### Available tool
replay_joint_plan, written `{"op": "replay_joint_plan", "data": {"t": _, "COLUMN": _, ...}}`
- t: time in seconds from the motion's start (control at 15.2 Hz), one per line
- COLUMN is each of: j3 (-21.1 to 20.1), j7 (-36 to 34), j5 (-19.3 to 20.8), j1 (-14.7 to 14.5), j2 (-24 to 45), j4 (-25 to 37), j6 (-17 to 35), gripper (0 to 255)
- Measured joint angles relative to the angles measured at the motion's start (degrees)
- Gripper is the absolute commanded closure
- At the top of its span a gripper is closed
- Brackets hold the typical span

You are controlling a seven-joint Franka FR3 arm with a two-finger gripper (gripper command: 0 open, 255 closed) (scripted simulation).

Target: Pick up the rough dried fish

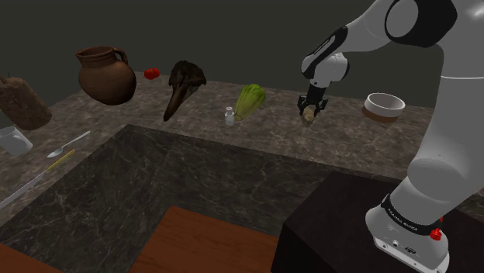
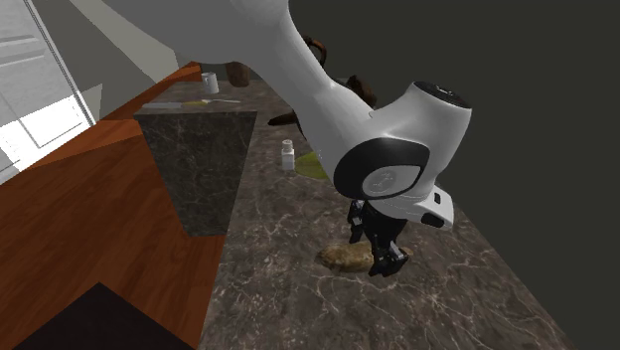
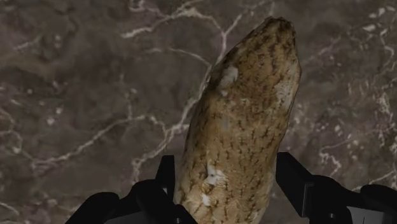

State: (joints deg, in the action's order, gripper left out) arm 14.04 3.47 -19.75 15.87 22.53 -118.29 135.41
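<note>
The dried fish (image 3: 242, 121) is tan, rough and speckled with dark flecks, and it lies lengthwise between my fingers in the wrist view. My black gripper (image 3: 226, 168) is open around it, one finger (image 3: 167, 178) beside each flank. In the shoulder view the gripper (image 1: 312, 107) hangs low over the dark marble counter (image 1: 349, 143) with the fish (image 1: 309, 115) at its tips. In the second exterior view the fish (image 2: 343, 259) sticks out sideways from the gripper (image 2: 386, 257), close to the counter. I cannot tell whether it touches the stone.
Along the counter's back stand a brown clay jug (image 1: 106, 75), a small red item (image 1: 152, 74), a dark beaked object (image 1: 184, 84), a lettuce (image 1: 250, 99), a small white bottle (image 1: 229, 117) and a white bowl (image 1: 385, 104). A deep dark recess (image 1: 178, 186) opens in front.
</note>
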Motion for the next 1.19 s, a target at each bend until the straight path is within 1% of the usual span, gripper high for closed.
{"op": "replay_joint_plan", "data": {"t": 0.26, "j3": 0.17, "j7": -0.34, "j5": 0.36, "j1": -0.15, "j2": -0.63, "j4": -0.06, "j6": -0.61, "gripper": 255}}
{"op": "replay_joint_plan", "data": {"t": 1.19, "j3": 1.76, "j7": -3.78, "j5": 4.25, "j1": -1.12, "j2": -7.52, "j4": 1.59, "j6": -8.6, "gripper": 255}}
